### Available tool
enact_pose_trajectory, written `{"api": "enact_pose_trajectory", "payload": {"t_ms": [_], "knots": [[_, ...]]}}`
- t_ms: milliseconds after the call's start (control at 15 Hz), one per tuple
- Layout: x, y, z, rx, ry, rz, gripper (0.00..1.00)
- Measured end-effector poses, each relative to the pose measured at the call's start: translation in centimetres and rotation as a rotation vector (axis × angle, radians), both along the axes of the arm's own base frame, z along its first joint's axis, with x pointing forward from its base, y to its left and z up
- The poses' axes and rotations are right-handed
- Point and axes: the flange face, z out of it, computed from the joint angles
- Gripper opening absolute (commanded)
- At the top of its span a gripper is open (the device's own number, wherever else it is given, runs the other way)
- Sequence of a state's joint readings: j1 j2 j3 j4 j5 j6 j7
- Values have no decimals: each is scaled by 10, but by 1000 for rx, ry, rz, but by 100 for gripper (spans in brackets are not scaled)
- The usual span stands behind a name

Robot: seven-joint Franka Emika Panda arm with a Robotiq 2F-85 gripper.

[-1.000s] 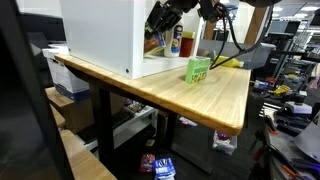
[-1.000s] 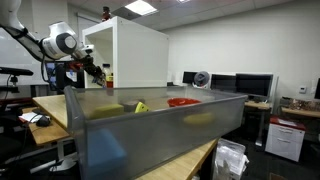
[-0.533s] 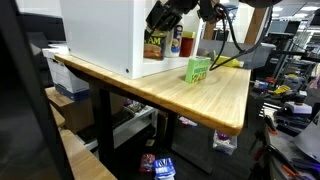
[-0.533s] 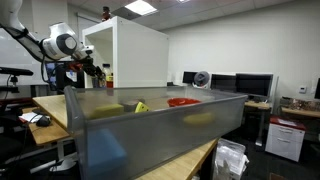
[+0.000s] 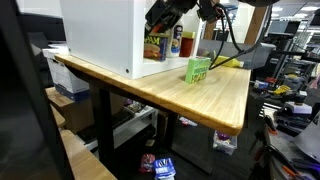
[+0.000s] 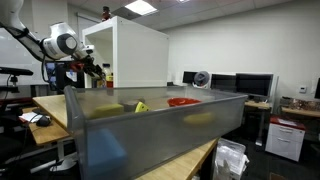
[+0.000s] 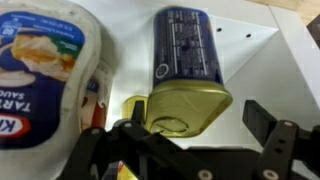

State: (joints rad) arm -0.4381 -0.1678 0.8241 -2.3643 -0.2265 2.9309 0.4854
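We see the jaws spread wide in the wrist view, clamped on nothing, with the can [image 7: 188, 65] just ahead of them, in line with the gap. The can sits inside the white box [image 5: 100, 35] on the surface [image 5: 215, 95], just beside a sauce bottle [image 7: 45, 60]. A green carton [image 5: 198, 69] stands apart, outside the box.

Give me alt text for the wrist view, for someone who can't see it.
Open fingers sit on either side of the gold end of a dark blue can, not gripping it. A white tartar sauce bottle is to its left, inside a white shelf.
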Motion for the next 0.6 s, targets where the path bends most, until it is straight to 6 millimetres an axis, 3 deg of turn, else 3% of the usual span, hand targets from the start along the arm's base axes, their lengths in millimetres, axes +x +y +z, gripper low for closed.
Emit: {"api": "enact_pose_trajectory", "payload": {"t_ms": [467, 533, 600], "knots": [[13, -11, 32, 2, -35, 54, 100], [14, -16, 35, -3, -37, 60, 75], [15, -20, 37, -6, -35, 63, 75]]}}
